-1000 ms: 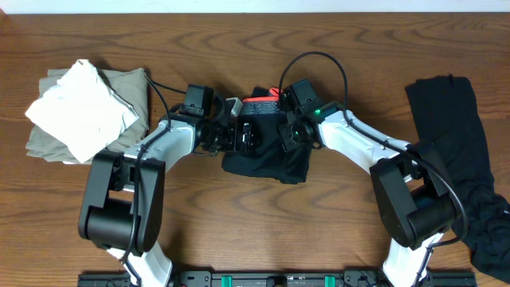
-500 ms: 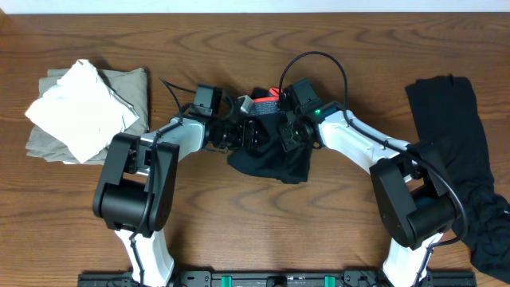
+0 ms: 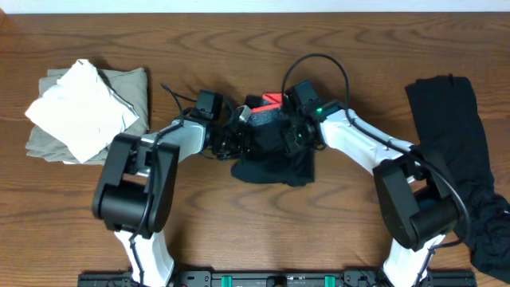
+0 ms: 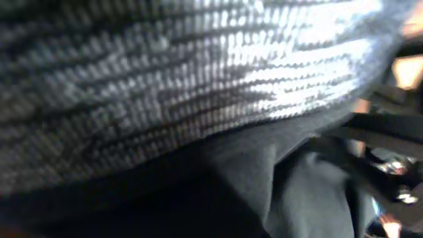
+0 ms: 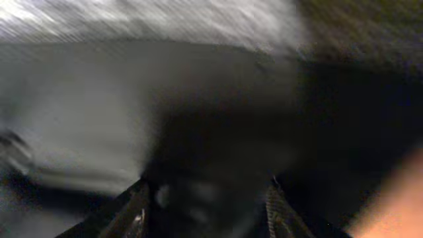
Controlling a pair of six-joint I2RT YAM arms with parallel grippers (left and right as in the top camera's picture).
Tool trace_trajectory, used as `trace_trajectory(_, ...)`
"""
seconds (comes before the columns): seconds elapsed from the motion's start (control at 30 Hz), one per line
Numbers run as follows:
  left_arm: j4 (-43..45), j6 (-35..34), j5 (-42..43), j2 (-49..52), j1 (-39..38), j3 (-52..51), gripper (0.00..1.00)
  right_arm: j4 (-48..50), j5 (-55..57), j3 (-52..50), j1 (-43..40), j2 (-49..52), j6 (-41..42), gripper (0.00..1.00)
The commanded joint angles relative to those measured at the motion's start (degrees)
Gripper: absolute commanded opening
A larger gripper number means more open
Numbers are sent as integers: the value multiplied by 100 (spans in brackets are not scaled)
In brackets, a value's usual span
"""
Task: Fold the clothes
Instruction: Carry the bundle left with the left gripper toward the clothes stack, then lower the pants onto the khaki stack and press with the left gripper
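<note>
The black trousers (image 3: 275,162) lie bunched in the middle of the table, with a strip of coral-red lining (image 3: 273,98) showing at their far edge. My left gripper (image 3: 239,142) is at the bundle's left side, shut on its fabric. In the left wrist view black cloth (image 4: 297,192) fills the lower half and parts of the gripper show at the right edge. My right gripper (image 3: 293,134) presses into the bundle's upper right. Its two fingers (image 5: 135,208) stand apart with no cloth gripped between them.
A second black garment (image 3: 450,135) lies stretched along the right side of the table. At the far left a white cloth (image 3: 80,108) rests on a folded khaki garment (image 3: 131,88). Both arm bases stand at the near edge.
My left gripper moved right into the bundle's left edge and closed on it. The right gripper and the red-lined edge shifted slightly toward the near right, and the bundle drew tighter.
</note>
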Motion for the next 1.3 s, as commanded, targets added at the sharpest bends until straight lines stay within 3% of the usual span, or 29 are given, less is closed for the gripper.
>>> trace_trajectory(0.0, -675, 24, -2243, -275, 393, -74, 6, -313, 358, 122, -348, -647, 48, 56)
trace_trajectory(0.23, -1792, 74, -3471, -1298, 1180, 608, 6, -968, 247, 260, -706, -2538, 46, 57)
trace_trajectory(0.4, -2232, 363, -4485, -1506, 1589, 1322, 6, -1355, 254, 260, -737, -3506, 42, 57)
trace_trajectory(0.7, -2332, 874, -5416, -1508, 2124, 2229, 6, -1762, 269, 258, -739, -3836, 44, 59)
trace_trajectory(0.93, -2297, 1005, -5421, -1508, 2774, 2496, 6, -1792, 271, 258, -741, -3775, 44, 58)
trace_trajectory(1.1, -2227, 1067, -4367, -1510, 2990, 2566, 6, -1779, 271, 258, -741, -3775, 46, 59)
trace_trajectory(1.27, -2094, 1126, -4376, -1510, 2994, 2656, 6, -1797, 273, 258, -741, -3775, 44, 59)
